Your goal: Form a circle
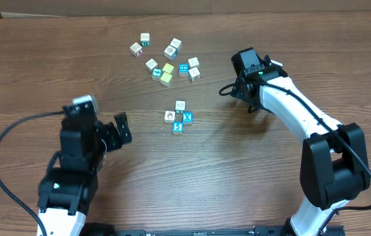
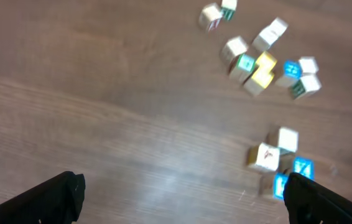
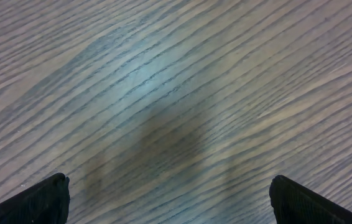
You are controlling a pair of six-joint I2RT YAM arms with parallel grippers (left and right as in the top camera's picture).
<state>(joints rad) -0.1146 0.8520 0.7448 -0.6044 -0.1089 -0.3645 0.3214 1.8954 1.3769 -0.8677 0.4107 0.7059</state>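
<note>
**Stock on the table: one four-cube ring, both grippers empty**

- The circle (image 1: 179,116): you have four small cubes packed into a tight ring near the middle of the table (image 1: 41,65). Two show white faces on the far and left sides, two show bright blue faces on the right and near sides. In your left wrist view the ring (image 2: 282,160) sits at the lower right, just ahead of one finger.
- Loose cubes (image 1: 166,59): a scatter of white, yellow and teal pieces lies beyond the ring, apart from it.
- Left gripper (image 1: 122,128): your fingers stand spread wide with nothing between them, to the left of the ring and not touching it.
- Right gripper (image 3: 176,205): your fingers are likewise fully spread and hold nothing, with only bare wood grain beneath them. From overhead it (image 1: 244,97) hangs to the right of the ring, well apart from it.
</note>
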